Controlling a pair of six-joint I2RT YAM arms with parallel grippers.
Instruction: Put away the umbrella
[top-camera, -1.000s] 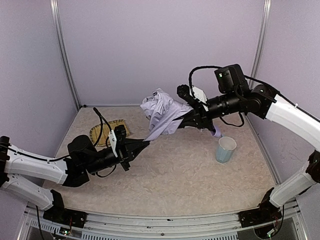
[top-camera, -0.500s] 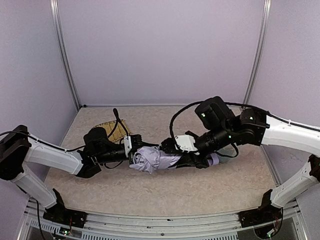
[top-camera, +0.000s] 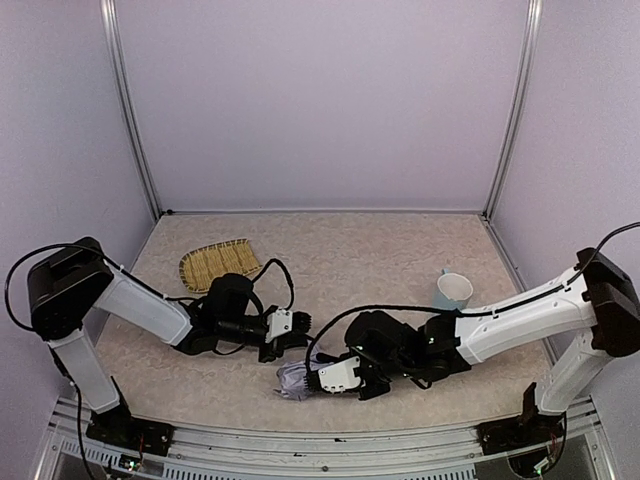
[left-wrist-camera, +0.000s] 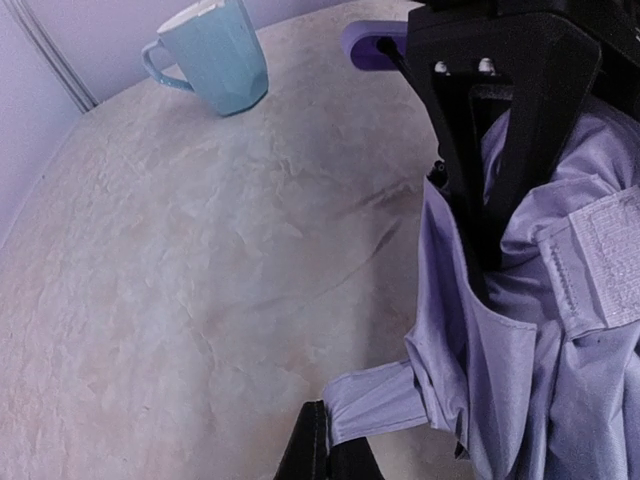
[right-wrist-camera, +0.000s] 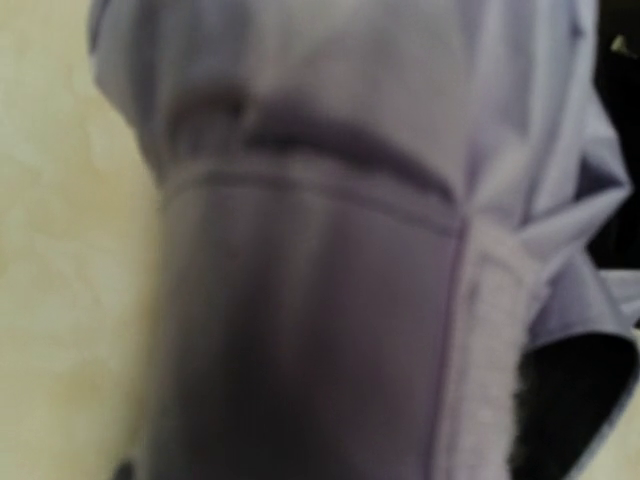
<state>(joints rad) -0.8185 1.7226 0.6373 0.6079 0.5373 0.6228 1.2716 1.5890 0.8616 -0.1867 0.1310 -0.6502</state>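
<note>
Left gripper (left-wrist-camera: 326, 452) on umbrella (left-wrist-camera: 560, 340) strap

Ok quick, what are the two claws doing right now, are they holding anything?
Left gripper: closed, pinching a strap of the umbrella.
Right gripper: closed around the bunched umbrella.

Robotics lab test cell: plain lilac walls (top-camera: 320, 100), aluminium frame posts (top-camera: 131, 110), two robot arms (top-camera: 520, 318) bolted at table (top-camera: 350, 260) edge.
</note>
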